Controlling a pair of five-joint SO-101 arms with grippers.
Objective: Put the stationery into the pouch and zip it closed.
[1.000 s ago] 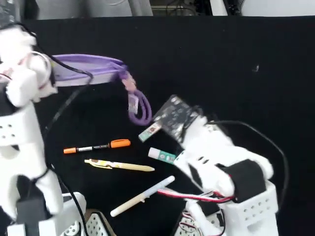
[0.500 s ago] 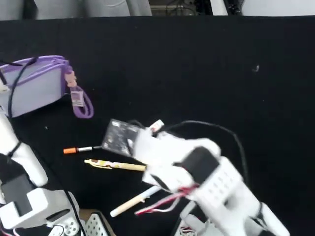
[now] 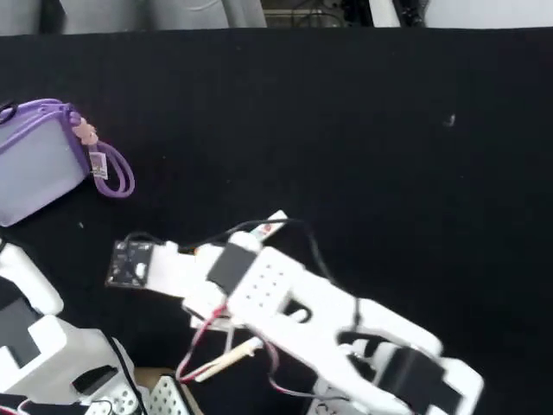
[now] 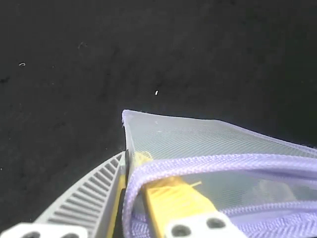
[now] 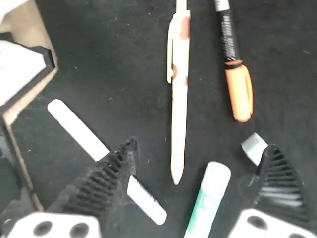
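The lilac pouch (image 3: 39,156) lies at the table's far left, its purple strap (image 3: 112,173) looped beside it. My left gripper (image 4: 130,156) is shut on the pouch's rim (image 4: 208,163), with the yellow finger inside and the grey finger outside. The right arm (image 3: 259,285) stretches leftward over the stationery. Its gripper (image 5: 200,148) hangs open above a cream pen (image 5: 178,99), an orange-capped marker (image 5: 235,74), a white-and-green stick (image 5: 208,198) and a white pen (image 5: 99,148). The white pen (image 3: 229,356) pokes out from under the arm.
The left arm's white base (image 3: 43,354) and a brown board edge (image 5: 20,124) sit close to the pens at the near left. Black table cloth (image 3: 389,130) spreads to the back and right.
The pouch has been drawn leftward to the table's edge. The right arm has swung left and now covers the pens.
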